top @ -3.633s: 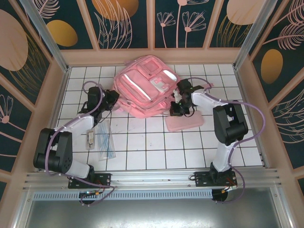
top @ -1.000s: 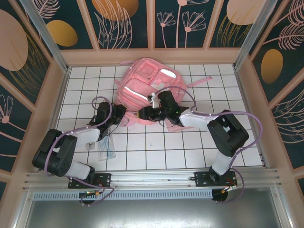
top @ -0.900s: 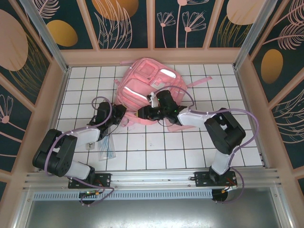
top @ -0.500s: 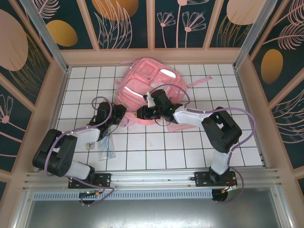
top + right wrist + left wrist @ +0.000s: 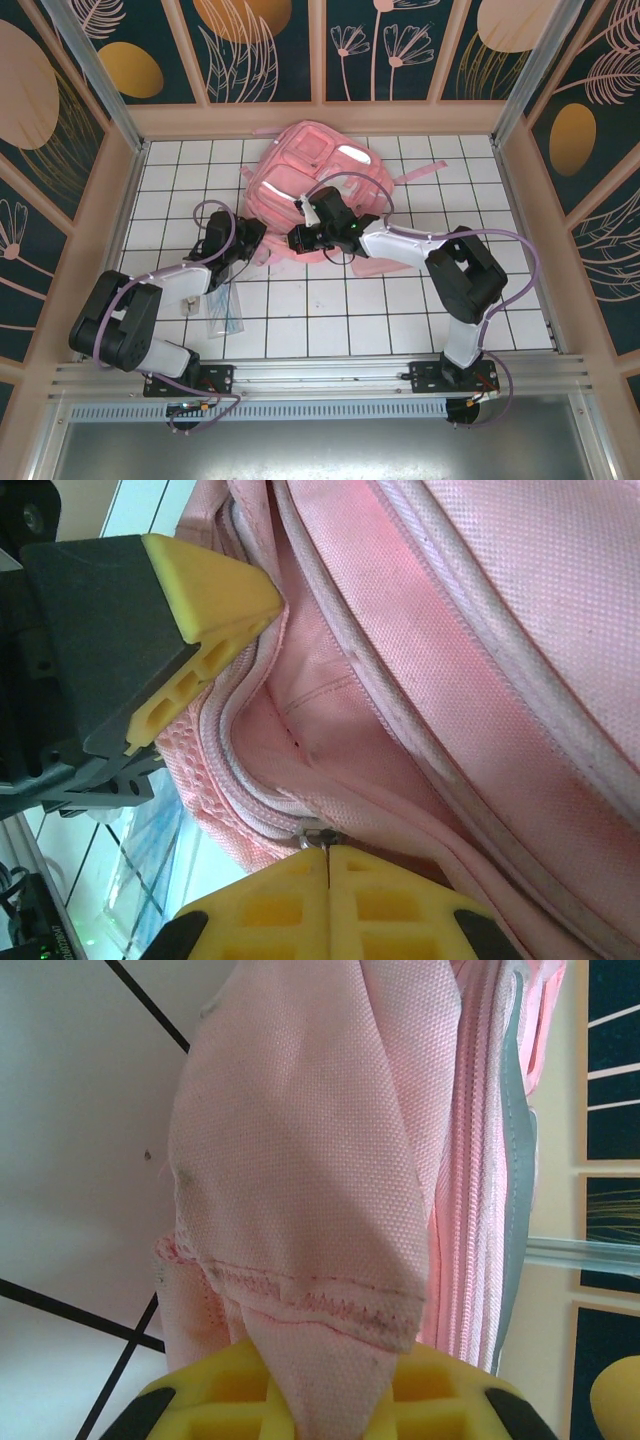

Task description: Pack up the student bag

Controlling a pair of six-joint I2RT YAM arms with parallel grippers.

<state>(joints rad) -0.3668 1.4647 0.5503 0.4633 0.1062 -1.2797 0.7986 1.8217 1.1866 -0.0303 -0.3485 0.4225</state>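
Bag [image 5: 300, 175] lies flat on table [image 5: 330, 310], at 12 o'clock from table centre, silver strips up, straps trailing toward 2 o'clock. Left gripper [image 5: 248, 243] is at the bag's 7 o'clock edge. In the left wrist view its yellow fingers [image 5: 440, 1380] are nearly closed, clamping a fold of pink fabric [image 5: 300, 1210] that hangs between them. Right gripper [image 5: 298, 238] is at the bag's 6 o'clock edge, just beside the left one. In the right wrist view its fingers are pressed fully together, with the metal zip pull [image 5: 318, 833] pinched at the very tips. The zip track curves off toward 11 o'clock there, and the left finger pad [image 5: 205, 585] bites the same edge. Clear packet [image 5: 222, 305] lies flat at 8 o'clock, apart from the bag. Pink case [image 5: 385, 265] lies partly under the right arm at 5 o'clock of the bag.
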